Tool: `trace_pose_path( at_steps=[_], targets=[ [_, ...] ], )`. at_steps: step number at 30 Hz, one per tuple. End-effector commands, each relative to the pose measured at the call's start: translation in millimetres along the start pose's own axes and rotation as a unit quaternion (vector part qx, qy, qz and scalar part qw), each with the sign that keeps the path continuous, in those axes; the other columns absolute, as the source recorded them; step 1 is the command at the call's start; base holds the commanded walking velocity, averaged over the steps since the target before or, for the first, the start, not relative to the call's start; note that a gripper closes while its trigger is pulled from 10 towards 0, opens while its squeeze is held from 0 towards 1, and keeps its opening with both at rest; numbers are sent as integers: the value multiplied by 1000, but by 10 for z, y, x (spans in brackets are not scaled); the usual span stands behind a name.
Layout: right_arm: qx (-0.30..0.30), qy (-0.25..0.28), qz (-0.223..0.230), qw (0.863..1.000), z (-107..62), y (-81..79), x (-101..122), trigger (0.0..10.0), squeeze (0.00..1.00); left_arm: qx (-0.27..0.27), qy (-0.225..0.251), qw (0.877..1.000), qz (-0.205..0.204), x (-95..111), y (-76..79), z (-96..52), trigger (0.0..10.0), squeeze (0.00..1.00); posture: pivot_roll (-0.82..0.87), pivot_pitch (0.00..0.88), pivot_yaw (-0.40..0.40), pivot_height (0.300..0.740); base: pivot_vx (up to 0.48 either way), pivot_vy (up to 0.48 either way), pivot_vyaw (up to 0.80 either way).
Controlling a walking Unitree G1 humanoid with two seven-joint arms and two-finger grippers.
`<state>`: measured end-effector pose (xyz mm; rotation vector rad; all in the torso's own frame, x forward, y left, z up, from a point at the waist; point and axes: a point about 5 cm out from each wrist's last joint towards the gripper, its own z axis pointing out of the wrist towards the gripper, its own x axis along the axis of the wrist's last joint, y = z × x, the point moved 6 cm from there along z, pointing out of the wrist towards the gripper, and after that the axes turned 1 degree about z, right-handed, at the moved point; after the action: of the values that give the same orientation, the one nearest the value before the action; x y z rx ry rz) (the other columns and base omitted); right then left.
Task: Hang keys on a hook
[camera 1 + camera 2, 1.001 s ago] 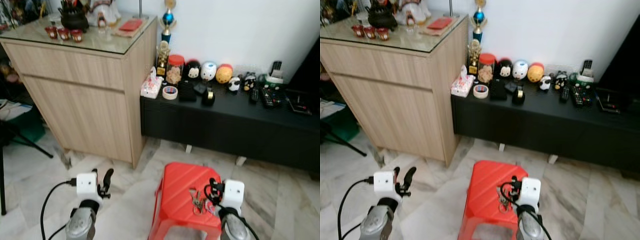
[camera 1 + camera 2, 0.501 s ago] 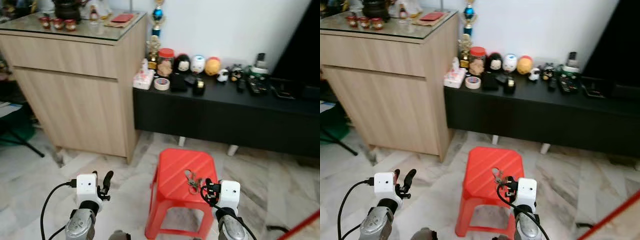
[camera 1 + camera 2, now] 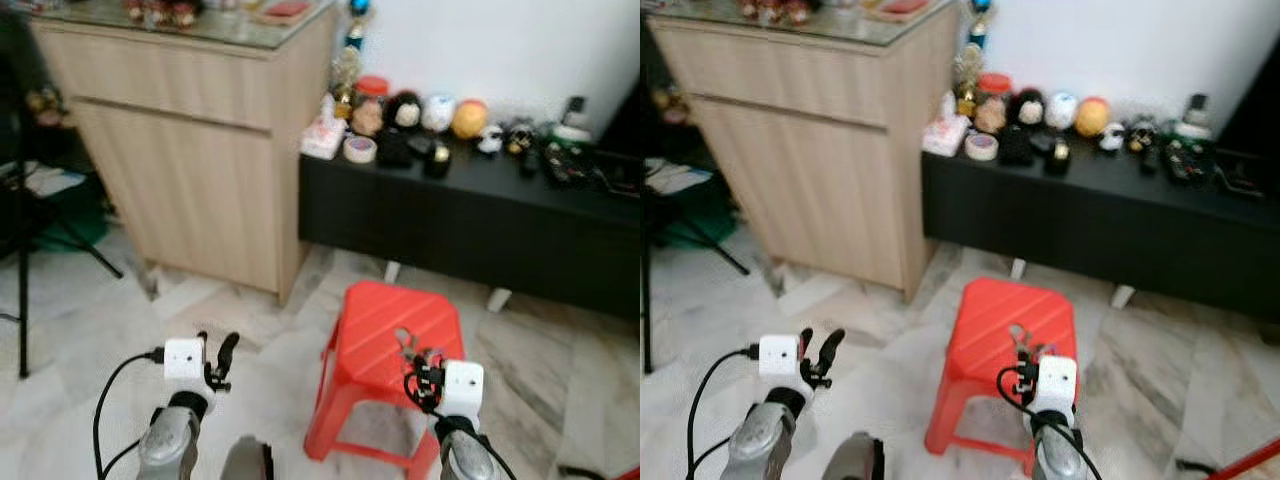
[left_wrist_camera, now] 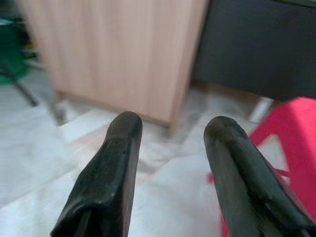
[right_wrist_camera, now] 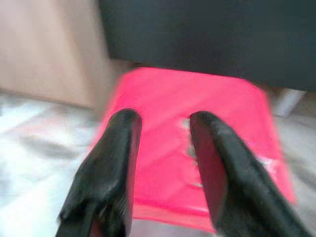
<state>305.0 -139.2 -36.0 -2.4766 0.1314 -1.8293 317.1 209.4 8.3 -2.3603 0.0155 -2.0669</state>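
Marble floor [image 3: 90,310], pale. Keys [image 3: 405,343] on red stool [image 3: 375,320], centre-right. Wood cabinet [image 3: 190,150] far left, black low tabletop [image 3: 480,215] far right. Right gripper [image 5: 160,123] near stool, fingers apart; left gripper [image 4: 170,131] fingers apart.

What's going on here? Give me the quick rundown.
The robot stands in front of a red plastic stool with a bunch of keys lying on its seat. Its right gripper is open and held above the stool, pointed toward the keys without touching them. The left gripper is open too, held over the marble floor to the stool's left. The keys have not been picked up yet. A wooden cabinet and a low black console stand beyond.
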Motion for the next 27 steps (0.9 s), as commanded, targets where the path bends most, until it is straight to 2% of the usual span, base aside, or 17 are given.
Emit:
trace_pose_path(
  at_steps=[1,16,20,27],
  targets=[
    [-12,0,4,1000,-22,99,-11,10000,0,-9,-6,1000,-2,-24,63,4,10000,0,80,0,-78,650,266,0,0],
    [-31,-6,11,999,20,140,6,10000,0,-17,-7,1000,2,-20,79,15,10000,0,79,0,-74,650,285,0,0],
    [-33,-9,15,999,22,143,-2,10000,0,-18,-7,1000,2,-21,81,16,10000,0,77,0,-72,650,305,0,-558],
    [-21,-4,5,1000,24,115,12,10000,0,-20,-7,1000,3,-19,91,22,10000,0,78,0,-72,650,304,0,0]
  ],
)
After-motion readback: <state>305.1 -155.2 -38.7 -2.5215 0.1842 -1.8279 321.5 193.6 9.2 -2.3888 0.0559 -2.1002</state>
